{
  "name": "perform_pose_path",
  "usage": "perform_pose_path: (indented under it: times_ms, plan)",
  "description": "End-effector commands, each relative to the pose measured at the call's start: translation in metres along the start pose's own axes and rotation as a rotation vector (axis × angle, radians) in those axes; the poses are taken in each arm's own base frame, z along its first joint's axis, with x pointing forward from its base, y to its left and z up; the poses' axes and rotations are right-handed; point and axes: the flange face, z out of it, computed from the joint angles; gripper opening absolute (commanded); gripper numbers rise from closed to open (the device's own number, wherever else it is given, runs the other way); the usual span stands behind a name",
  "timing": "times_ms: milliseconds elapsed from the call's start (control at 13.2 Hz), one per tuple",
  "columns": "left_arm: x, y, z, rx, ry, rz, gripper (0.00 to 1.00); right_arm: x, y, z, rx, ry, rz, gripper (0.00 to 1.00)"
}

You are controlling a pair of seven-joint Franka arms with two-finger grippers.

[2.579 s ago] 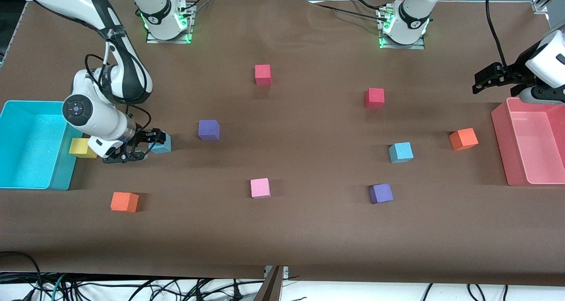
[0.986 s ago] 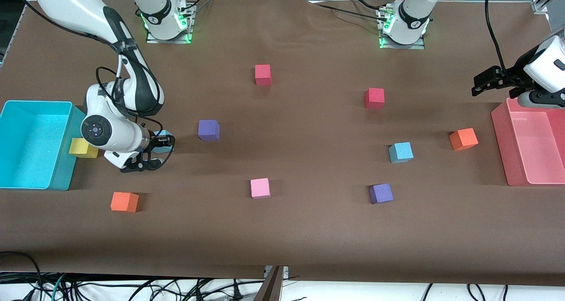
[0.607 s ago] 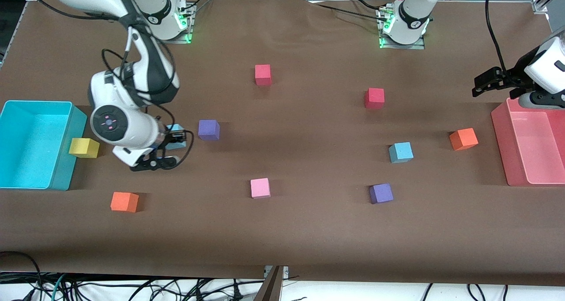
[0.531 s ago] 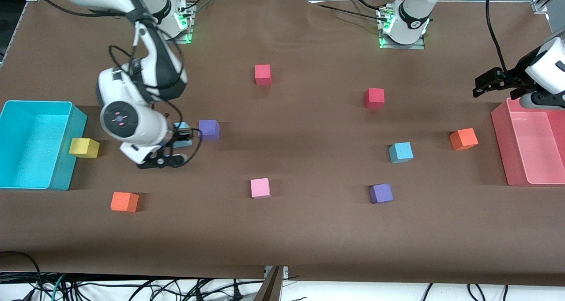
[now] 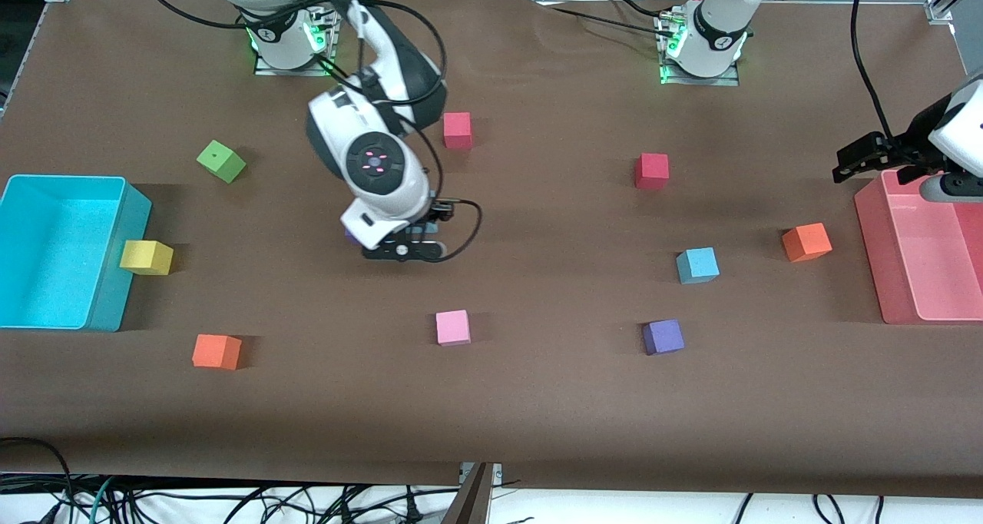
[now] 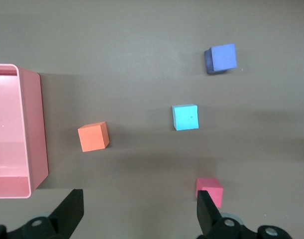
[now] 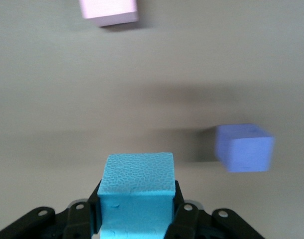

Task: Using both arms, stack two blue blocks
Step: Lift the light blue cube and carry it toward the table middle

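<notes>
- we see the right gripper [image 5: 415,240] up over the table [image 5: 537,401] beside a purple cube [image 7: 244,148], clamped on one blue block [image 7: 136,191]
- the other blue block [image 5: 697,265] sits on the table toward the left arm's end, between an orange cube [image 5: 806,241] and another purple cube [image 5: 663,336]
- our left gripper [image 5: 872,155] waits above the pink bin [image 5: 872,232] edge, fingers [image 6: 67,215] spread apart, gripping nothing

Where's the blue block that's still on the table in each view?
Front view: the free blue block lies toward the left arm's end, beside the orange block.
Left wrist view: the block is mid-picture.
Right wrist view: not in it.
Shared landmark: the orange block.
</notes>
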Motion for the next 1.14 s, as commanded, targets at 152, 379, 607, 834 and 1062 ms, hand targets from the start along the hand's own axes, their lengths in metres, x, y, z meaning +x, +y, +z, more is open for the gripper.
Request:
perform_pose_path:
  times_ms: [152,379,607,834,1062]
  plan:
    - [0.002,-0.011,0.008,-0.02,0.019,-0.009,1.0,-0.021,-0.096,0.059,0.039,0.043,-0.006,0.0]
    - [0.004,-0.011,0.019,-0.018,0.013,-0.01,1.0,-0.038,-0.124,0.083,0.058,0.06,-0.015,0.0]
    - [0.003,-0.018,0.028,-0.019,0.021,-0.022,1.0,-0.056,-0.14,0.093,0.054,0.049,-0.044,0.0]
    - [0.008,-0.019,0.037,-0.012,0.041,-0.022,1.0,-0.06,-0.15,0.112,0.06,0.052,-0.057,0.0]
    - [0.017,-0.015,0.044,-0.01,0.071,-0.016,1.0,-0.062,-0.16,0.129,0.088,0.075,-0.066,0.0]
